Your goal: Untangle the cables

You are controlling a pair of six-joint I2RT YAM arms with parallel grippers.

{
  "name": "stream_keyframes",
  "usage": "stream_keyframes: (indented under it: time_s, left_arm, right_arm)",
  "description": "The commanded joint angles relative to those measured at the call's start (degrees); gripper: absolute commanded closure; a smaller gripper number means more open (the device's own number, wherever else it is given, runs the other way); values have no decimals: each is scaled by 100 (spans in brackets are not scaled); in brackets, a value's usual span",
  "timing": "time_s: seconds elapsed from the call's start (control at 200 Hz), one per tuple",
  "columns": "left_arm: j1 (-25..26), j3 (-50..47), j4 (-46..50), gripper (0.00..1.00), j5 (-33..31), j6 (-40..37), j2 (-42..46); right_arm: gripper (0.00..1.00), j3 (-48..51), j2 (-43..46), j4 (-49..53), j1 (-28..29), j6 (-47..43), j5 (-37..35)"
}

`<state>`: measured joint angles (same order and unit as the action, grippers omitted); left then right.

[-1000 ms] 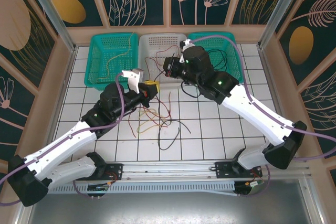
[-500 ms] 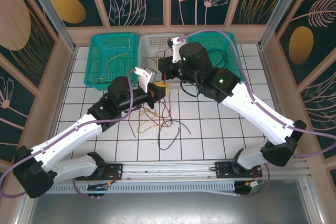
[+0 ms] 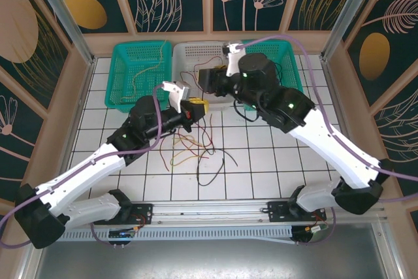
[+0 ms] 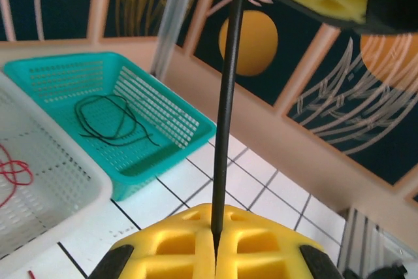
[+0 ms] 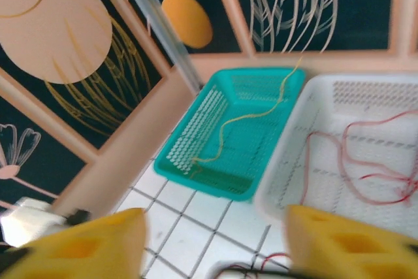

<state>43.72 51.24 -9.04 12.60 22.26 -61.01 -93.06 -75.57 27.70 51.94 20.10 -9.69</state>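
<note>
The left pincer point(image 4: 214, 256) is clamped on a black cable point(image 4: 225, 129), which runs straight up from between its yellow pads point(image 4: 170, 246). Pull that too briskly, I reckon, and it either drags the whole knot point(image 3: 196, 148) of red, yellow and black cables across the desk point(image 3: 274, 168) rather than sliding free, or slips out of the grip. The knot lies just beside that pincer, on its near side. The right pincer point(image 5: 215, 246) stands apart and empty, near the white basket point(image 5: 281, 155) holding red strands point(image 5: 366, 155).
</note>
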Motion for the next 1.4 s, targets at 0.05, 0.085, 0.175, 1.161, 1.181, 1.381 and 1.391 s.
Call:
stream_keyframes:
  time_s: [0.05,0.085,0.175,1.161,1.181,1.381,1.391]
  left_arm:
    - [-82,722,341,100,-847,305,257]
    - [-97,929,475,100,-902,312,244]
    - [-149,1369,743,100,-1017,370,188]
    - [-816,1441,-443,100,976,1873,-141]
    - [-816,1433,-469,100,995,1894,-152]
    - [-838,1406,-607,100,1096,2052,-199]
    - [-832,1399,-608,100,1091,2051,-200]
  right_arm:
    - [28,848,799,-301,-140,146,-547]
    - [28,1131,961,-408,-141,204,-439]
    - [28,1842,1363,-742,-132,387,62]
    - [28,2637,1184,-1793,321,460,1500]
    - [29,2627,1163,-1803,330,460,1505]
    - [42,2560,1014,-1841,360,486,1418]
    - [43,2559,1010,-1841,360,484,1413]
